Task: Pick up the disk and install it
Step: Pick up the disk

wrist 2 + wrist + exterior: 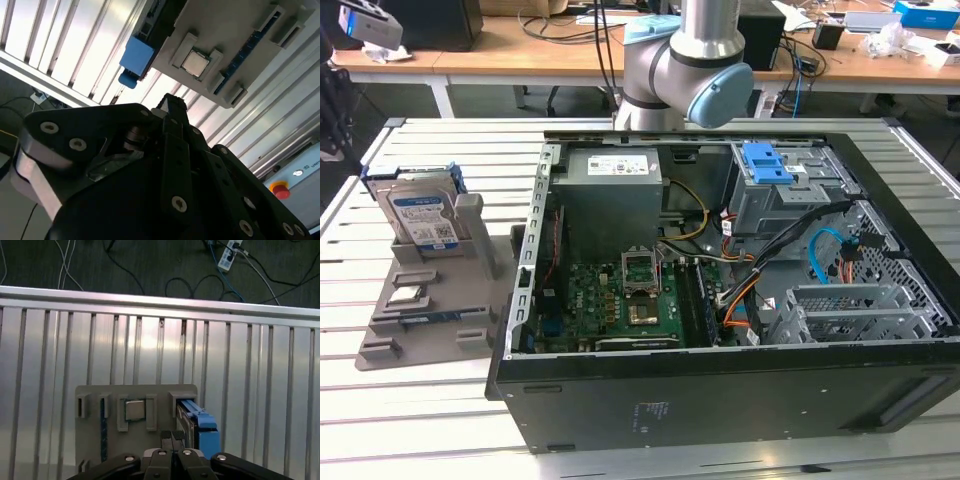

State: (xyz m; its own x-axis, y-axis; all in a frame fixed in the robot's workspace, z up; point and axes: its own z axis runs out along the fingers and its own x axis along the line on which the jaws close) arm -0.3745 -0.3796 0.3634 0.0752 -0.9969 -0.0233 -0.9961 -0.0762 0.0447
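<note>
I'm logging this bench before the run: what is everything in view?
disk: one, silver with blue rails, upright in the stand
stand: one, grey, on the table at the exterior view's left
processor chip: one, silver, in a stand recess
computer case: one, black, open, on the table
drive cage: one, grey with blue tab, inside the case
table: one, silver, slatted
arm: one, grey with pale blue caps, behind the case
gripper: one, black, shut, above the stand

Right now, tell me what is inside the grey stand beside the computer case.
In the grey stand, the disk stands upright in a slot and a square silver chip lies in a pocket. The slot hides the disk's lower edge.
</note>
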